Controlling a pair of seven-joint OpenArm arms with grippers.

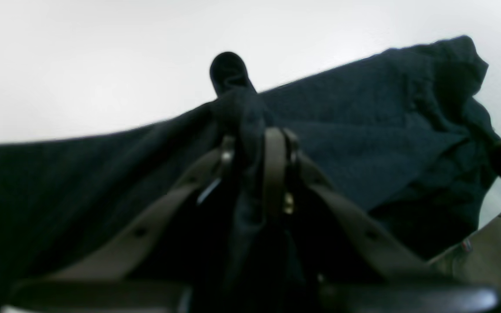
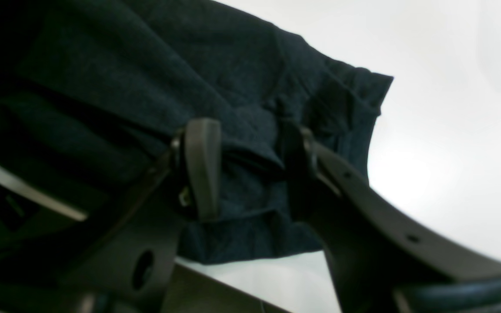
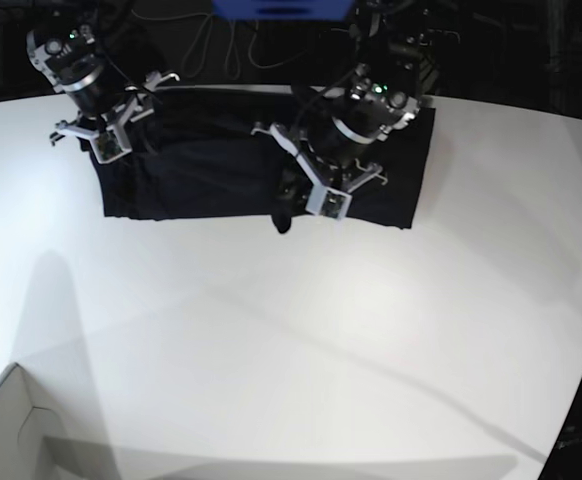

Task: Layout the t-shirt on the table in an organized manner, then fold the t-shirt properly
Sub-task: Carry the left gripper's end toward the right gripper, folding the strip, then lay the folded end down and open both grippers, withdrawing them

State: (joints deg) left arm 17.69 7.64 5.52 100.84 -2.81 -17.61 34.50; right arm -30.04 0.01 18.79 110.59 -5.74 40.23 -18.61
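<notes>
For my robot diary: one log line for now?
left hand: pinching t-shirt | right hand: open above shirt | table: shirt spread

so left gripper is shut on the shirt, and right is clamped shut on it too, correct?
Half right. The left gripper is shut on the shirt. The right gripper is open: the right wrist view shows its jaws standing apart above the fabric, not clamped.

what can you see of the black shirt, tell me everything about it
The t-shirt is plain black, thin soft fabric with no print, lying spread wide but wrinkled near the far edge of the white table. Its near hem runs fairly straight. The left gripper is shut on a bunched fold of cloth at that hem. The right gripper hovers above a rumpled corner with its jaws apart, nothing between them.
</notes>
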